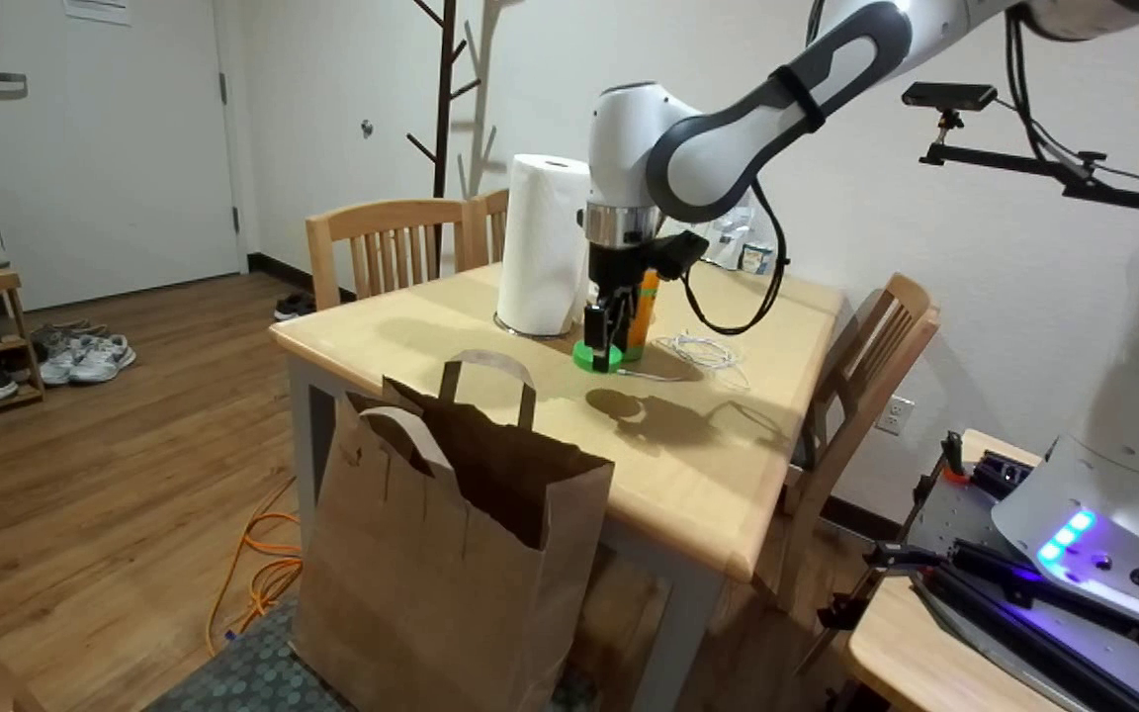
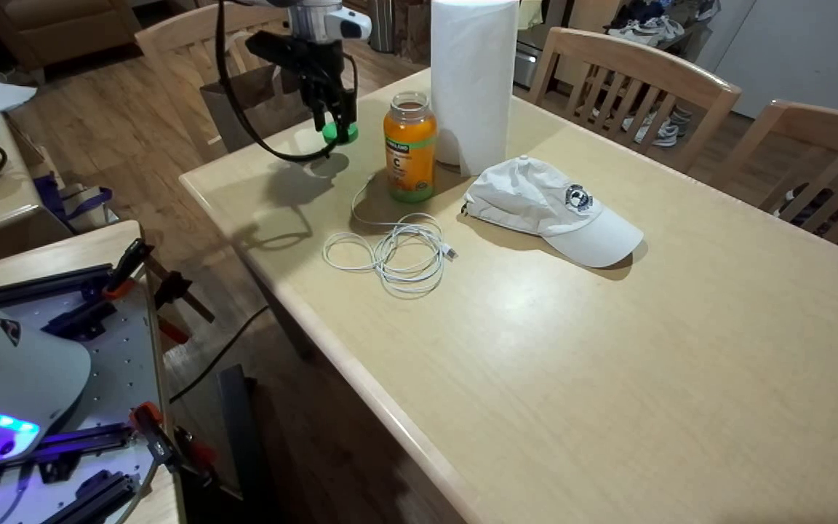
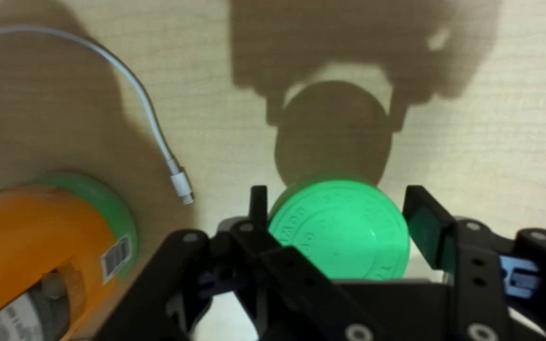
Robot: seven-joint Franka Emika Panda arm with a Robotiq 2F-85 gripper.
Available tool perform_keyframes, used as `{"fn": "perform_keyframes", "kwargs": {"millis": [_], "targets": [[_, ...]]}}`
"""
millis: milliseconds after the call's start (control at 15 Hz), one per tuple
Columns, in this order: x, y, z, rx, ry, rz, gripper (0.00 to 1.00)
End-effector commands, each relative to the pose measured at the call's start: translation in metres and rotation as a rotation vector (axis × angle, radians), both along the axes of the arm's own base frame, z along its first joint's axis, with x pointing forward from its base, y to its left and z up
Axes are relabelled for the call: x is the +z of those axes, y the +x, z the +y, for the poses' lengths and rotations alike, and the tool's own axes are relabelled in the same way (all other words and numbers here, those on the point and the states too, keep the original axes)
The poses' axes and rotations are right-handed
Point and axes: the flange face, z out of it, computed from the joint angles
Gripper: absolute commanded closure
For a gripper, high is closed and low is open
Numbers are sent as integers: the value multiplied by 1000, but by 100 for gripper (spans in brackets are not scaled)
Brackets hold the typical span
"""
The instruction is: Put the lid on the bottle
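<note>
The lid is a round green cap (image 3: 344, 232) between my gripper's two black fingers (image 3: 334, 203) in the wrist view. My gripper is shut on it, and the lid's shadow lies apart from it on the table, so it is held above the surface. The gripper (image 1: 601, 341) and lid (image 1: 584, 356) also show in an exterior view. The orange bottle (image 2: 410, 156) stands upright and uncapped on the table, beside the held lid (image 2: 339, 133). In the wrist view the bottle (image 3: 40, 241) is at the lower left, cut by the edge.
A white paper towel roll (image 2: 473, 87) stands close to the bottle. A white cable (image 2: 404, 255) lies coiled near the bottle, its end (image 3: 180, 183) close by. A white cap (image 2: 535, 204) lies beyond. A paper bag (image 1: 451, 554) stands at the table's edge.
</note>
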Motion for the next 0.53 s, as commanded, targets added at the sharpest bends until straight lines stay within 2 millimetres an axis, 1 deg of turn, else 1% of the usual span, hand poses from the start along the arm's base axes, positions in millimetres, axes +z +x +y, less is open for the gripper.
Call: {"fn": "perform_keyframes", "kwargs": {"millis": [0,267,467], "targets": [[50,-2,-11,-36,-38,-47,53],[99,-4,-17,-56,-72,-106,53],[127,-10,-23,-81,-111,-147,53]]}}
